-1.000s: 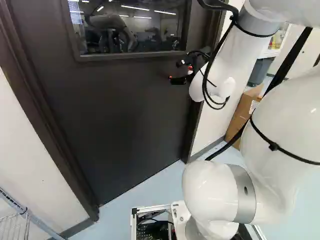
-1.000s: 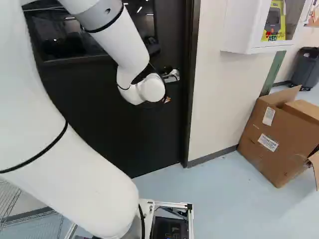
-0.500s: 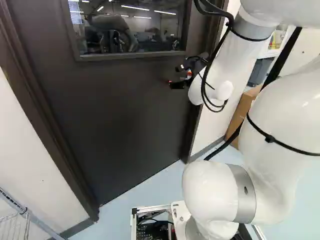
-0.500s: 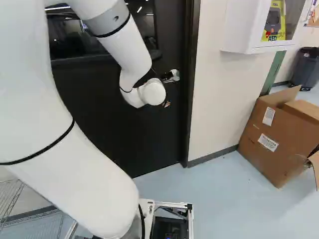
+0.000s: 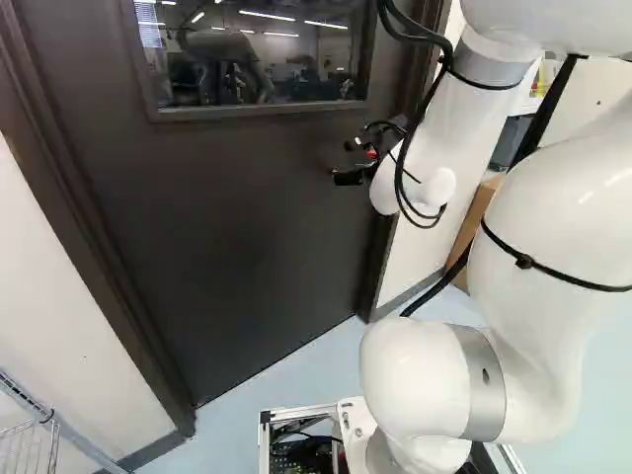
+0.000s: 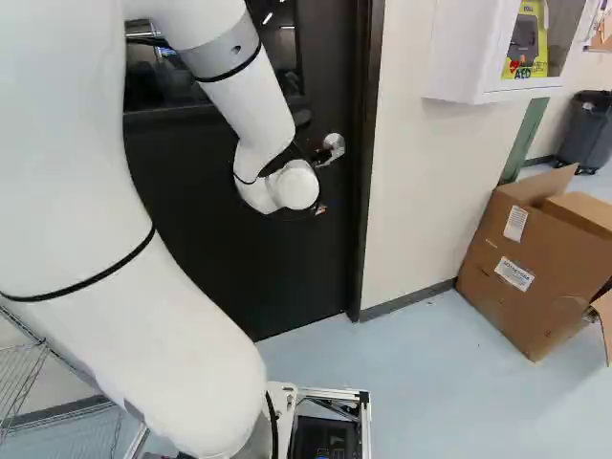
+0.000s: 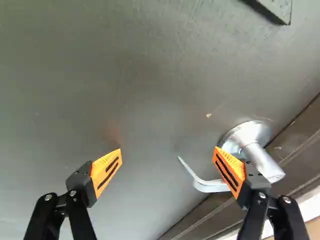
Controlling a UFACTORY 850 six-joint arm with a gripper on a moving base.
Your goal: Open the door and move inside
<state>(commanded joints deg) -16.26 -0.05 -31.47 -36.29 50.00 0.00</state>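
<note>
Gripper (image 5: 343,162), two-fingered, black, orange pads (image 7: 106,171): fingers set wide apart, nothing clamped; turned toward the door. Lever handle (image 7: 264,162), silver metal, on a round rose (image 7: 250,131): mounted on the door close to its edge. In the wrist view one finger overlaps the lever, whose curved free end lies between the two fingers; contact cannot be told. Door (image 5: 247,232), dark, flat, one glazed window (image 5: 257,59) in its upper part: closed in its dark door frame (image 6: 365,172). Arm (image 6: 182,335), white, jointed: reaching forward to the handle side of the door. Wall cabinet (image 6: 459,57), white, yellow case (image 6: 526,43) inside: right of the door. Cardboard box (image 6: 516,277), brown, flaps open: on the floor below the cabinet. Waste bin (image 6: 586,136), dark grey, wheeled: beyond the box.
</note>
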